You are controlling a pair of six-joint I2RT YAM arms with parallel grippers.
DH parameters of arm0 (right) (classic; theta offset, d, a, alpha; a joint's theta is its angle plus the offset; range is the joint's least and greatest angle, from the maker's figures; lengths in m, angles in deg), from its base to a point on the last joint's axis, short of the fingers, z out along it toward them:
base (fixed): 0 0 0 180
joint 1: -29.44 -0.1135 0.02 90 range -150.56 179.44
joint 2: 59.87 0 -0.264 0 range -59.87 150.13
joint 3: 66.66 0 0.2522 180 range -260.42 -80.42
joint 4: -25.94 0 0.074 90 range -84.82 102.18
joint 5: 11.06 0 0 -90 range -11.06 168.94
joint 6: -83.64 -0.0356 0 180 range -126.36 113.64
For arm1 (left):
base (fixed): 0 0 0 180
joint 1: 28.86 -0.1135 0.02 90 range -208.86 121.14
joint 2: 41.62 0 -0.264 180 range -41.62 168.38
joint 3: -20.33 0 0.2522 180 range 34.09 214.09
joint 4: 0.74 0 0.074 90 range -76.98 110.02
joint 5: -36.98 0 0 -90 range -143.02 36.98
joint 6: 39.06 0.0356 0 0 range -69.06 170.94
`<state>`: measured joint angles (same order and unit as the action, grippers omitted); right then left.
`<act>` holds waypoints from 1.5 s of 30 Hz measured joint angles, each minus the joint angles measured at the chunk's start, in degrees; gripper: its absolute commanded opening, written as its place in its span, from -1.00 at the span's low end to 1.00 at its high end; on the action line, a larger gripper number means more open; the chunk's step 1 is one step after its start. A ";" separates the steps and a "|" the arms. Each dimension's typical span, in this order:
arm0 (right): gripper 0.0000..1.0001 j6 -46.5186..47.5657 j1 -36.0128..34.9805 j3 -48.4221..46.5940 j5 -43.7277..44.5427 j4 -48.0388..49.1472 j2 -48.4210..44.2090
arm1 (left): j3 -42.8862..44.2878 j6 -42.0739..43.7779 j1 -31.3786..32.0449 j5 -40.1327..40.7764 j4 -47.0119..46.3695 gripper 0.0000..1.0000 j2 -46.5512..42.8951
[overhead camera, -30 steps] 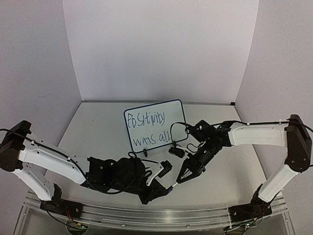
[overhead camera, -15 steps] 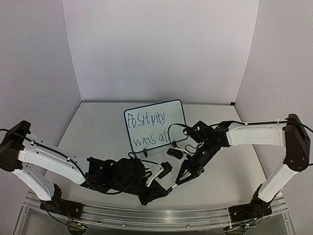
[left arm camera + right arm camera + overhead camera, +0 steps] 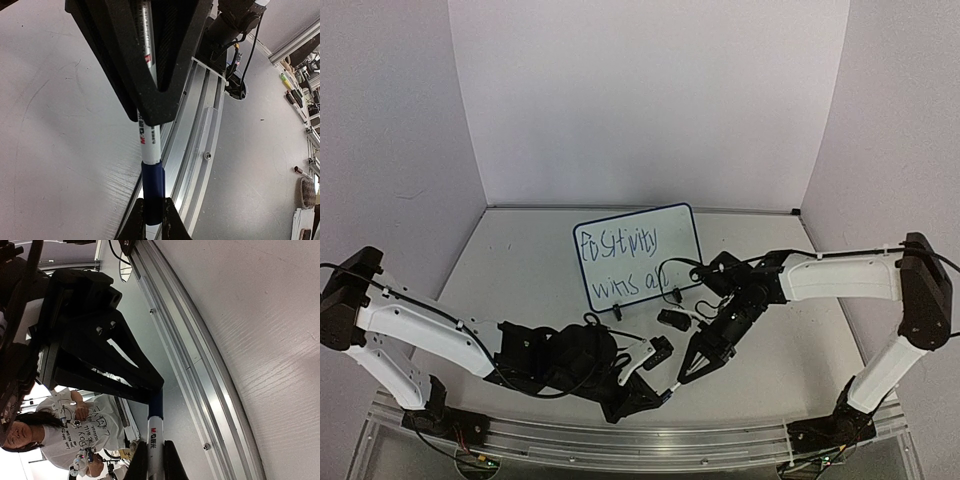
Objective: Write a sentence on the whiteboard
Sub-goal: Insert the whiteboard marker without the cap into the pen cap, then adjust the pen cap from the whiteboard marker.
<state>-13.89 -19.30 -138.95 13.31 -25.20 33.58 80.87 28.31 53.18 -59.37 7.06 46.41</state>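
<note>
The whiteboard (image 3: 638,255) lies at the middle back, with the sentence (image 3: 620,262) on it in two dark handwritten lines. A white marker (image 3: 672,383) with a blue cap is held level between both grippers near the front rail. My left gripper (image 3: 655,390) is shut on the blue cap (image 3: 152,185), its own jaws (image 3: 152,222) pinching the cap's end. My right gripper (image 3: 686,372) is shut on the white barrel (image 3: 154,437), low in its own view (image 3: 155,462). The cap (image 3: 156,402) sits against the barrel.
An aluminium rail (image 3: 620,440) runs along the table's front edge, just below the two grippers. White walls close in the back and both sides. Both arms reach inward and meet in front of the whiteboard. A person in a white T-shirt (image 3: 75,430) stands beyond the table.
My right gripper has moved down and to the left with the marker, closing the gap to my left gripper. The left gripper has barely shifted. The whiteboard has not moved.
</note>
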 measured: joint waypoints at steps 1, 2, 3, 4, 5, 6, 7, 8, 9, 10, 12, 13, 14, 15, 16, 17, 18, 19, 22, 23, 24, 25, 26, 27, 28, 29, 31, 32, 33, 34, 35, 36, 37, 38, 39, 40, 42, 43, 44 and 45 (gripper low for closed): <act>-1.00 0.06 -0.14 0.00 -0.08 -0.02 0.08 | 0.02 -0.09 -0.06 -0.37 0.06 -1.00 0.00; -1.00 0.19 -0.28 0.00 -0.15 -0.02 0.13 | 0.02 -0.17 -0.13 -0.79 0.11 -1.00 0.00; -1.00 0.29 -0.39 -0.02 -0.21 -0.02 0.13 | 0.02 -0.26 -0.31 -1.39 0.11 -1.00 0.00; -1.00 0.40 -0.48 -0.07 -0.22 -0.03 0.15 | 0.00 -0.35 -0.44 -1.94 0.11 -1.00 0.00; -1.00 0.49 -0.59 -0.20 -0.22 -0.12 0.22 | 0.02 -0.38 -0.60 -2.43 0.12 -1.00 -0.02; -1.00 0.59 -0.72 -0.30 -0.22 -0.18 0.29 | 0.02 -0.41 -0.72 -2.86 0.16 -1.00 -0.02; -1.00 0.66 -0.83 -0.38 -0.22 -0.23 0.35 | 0.02 -0.45 -0.82 -3.23 0.19 -1.00 -0.04; -1.00 0.70 -0.94 -0.41 -0.26 -0.28 0.41 | 0.02 -0.54 -0.94 -3.67 0.24 -1.00 -0.07; -1.00 0.77 -1.07 -0.47 -0.31 -0.34 0.49 | 0.01 -0.70 -1.05 -4.18 0.28 -1.00 -0.12; -1.00 0.86 -1.20 -0.58 -0.36 -0.40 0.59 | 0.00 -0.89 -1.13 -4.60 0.33 -1.00 -0.16; -1.00 0.97 -1.46 -0.79 -0.51 -0.54 0.78 | -0.06 -1.22 -1.31 -5.36 0.42 -1.00 -0.29; -1.00 1.04 -1.58 -0.85 -0.58 -0.57 0.85 | -0.09 -1.35 -1.39 -5.74 0.46 -1.00 -0.37; -1.00 1.10 -1.69 -0.90 -0.65 -0.59 0.91 | -0.12 -1.41 -1.46 -6.02 0.48 -1.00 -0.44; -1.00 1.12 -1.76 -0.93 -0.70 -0.58 0.95 | -0.19 -1.45 -1.51 -6.25 0.49 -1.00 -0.56; -1.00 1.14 -1.83 -0.95 -0.76 -0.57 0.96 | -0.29 -1.46 -1.59 -6.48 0.50 -1.00 -0.69; -1.00 1.15 -1.87 -0.97 -0.89 -0.51 0.96 | -0.36 -1.47 -1.66 -6.74 0.51 -1.00 -0.81; -1.00 1.17 -1.93 -0.98 -1.04 -0.44 0.96 | -0.40 -1.48 -1.73 -6.99 0.52 -1.00 -0.94; -1.00 1.20 -1.97 -0.98 -1.14 -0.42 0.96 | -0.42 -1.51 -1.76 -7.10 0.52 -1.00 -1.03; -1.00 1.39 -3.00 -0.96 -1.48 -0.09 1.45 | -0.19 -1.20 -2.35 -5.89 -3.41 -1.00 -1.63; -1.00 1.41 -3.91 -0.96 -2.26 0.34 1.71 | 0.10 -1.11 -2.91 -5.09 -5.61 -1.00 -2.14; -1.00 1.45 -4.68 -0.96 -2.83 0.51 1.83 | 0.50 -0.94 -3.42 -4.41 -7.45 -1.00 -2.72; -1.00 1.48 -5.37 -0.96 -3.34 0.60 1.90 | 0.85 -0.79 -3.83 -3.92 -8.89 -1.00 -3.16; -1.00 1.49 -5.93 -0.96 -3.81 0.66 1.94 | 1.20 -0.70 -4.16 -3.57 -10.12 -1.00 -3.47; -1.00 1.51 -6.34 -0.96 -4.22 0.71 1.97 | 1.56 -0.61 -4.44 -3.22 -11.35 -1.00 -3.74; -1.00 1.51 -6.52 -0.96 -4.47 0.77 1.97 | 1.84 -0.41 -4.52 -2.94 -12.29 -1.00 -3.90; -1.00 1.50 -6.52 -0.96 -4.49 0.84 1.97 | 1.95 -0.32 -4.52 -2.90 -12.85 -1.00 -3.95; -1.00 1.46 -6.49 -0.98 -3.99 0.97 1.97 | 1.97 -0.31 -4.50 -2.93 -13.15 -1.00 -3.98; -1.00 1.39 -6.49 -0.98 -3.41 0.98 1.97 | 1.97 -0.34 -4.49 -2.94 -13.07 -1.00 -3.98; -1.00 1.34 -6.48 -0.99 -3.00 0.98 1.97 | 1.94 -0.36 -4.48 -2.95 -13.01 -0.94 -3.99; -1.00 1.17 -6.38 -1.07 -1.99 1.00 1.97 | 1.82 -0.66 -4.48 -2.96 -12.68 -0.85 -4.27; -1.00 0.95 -6.26 -1.17 -0.94 1.00 1.96 | 1.64 -0.97 -4.48 -2.96 -12.30 -0.69 -4.65; -1.00 0.55 -6.06 -1.35 0.27 0.99 1.89 | 1.07 -1.39 -4.48 -2.91 -11.61 -0.58 -5.52; -1.00 0.18 -5.86 -1.56 1.49 1.01 1.76 | 0.27 -1.86 -4.48 -2.86 -10.74 -0.42 -6.61; -1.00 -0.19 -5.34 -1.84 2.77 1.04 1.48 | -0.81 -1.98 -4.48 -2.80 -9.73 -0.28 -8.07; -1.00 -0.49 -4.64 -1.97 3.92 1.19 0.99 | -2.05 -2.28 -4.48 -2.56 -8.39 -0.15 -9.81; -1.00 -0.74 -3.87 -2.01 4.84 1.33 0.39 | -3.07 -2.78 -4.48 -2.47 -6.87 -0.06 -11.44; -1.00 -1.23 -1.74 -2.03 6.21 1.40 -1.33 | -4.31 -2.97 -4.48 -2.05 -4.05 0.09 -14.19; -1.00 -1.42 -0.92 -2.05 6.51 1.42 -2.08 | -4.59 -2.75 -4.48 -1.92 -2.67 0.15 -15.23; -1.00 -1.57 -0.13 -2.16 6.68 1.42 -2.70 | -4.63 -2.94 -4.48 -1.79 -1.28 0.18 -16.02; -1.00 -1.73 0.54 -2.33 6.82 1.49 -3.20 | -4.63 -2.85 -4.48 -1.74 -0.23 0.23 -16.51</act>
<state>-15.62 -18.76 -141.27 20.13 -23.71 30.38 76.24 25.46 48.70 -61.11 6.84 29.90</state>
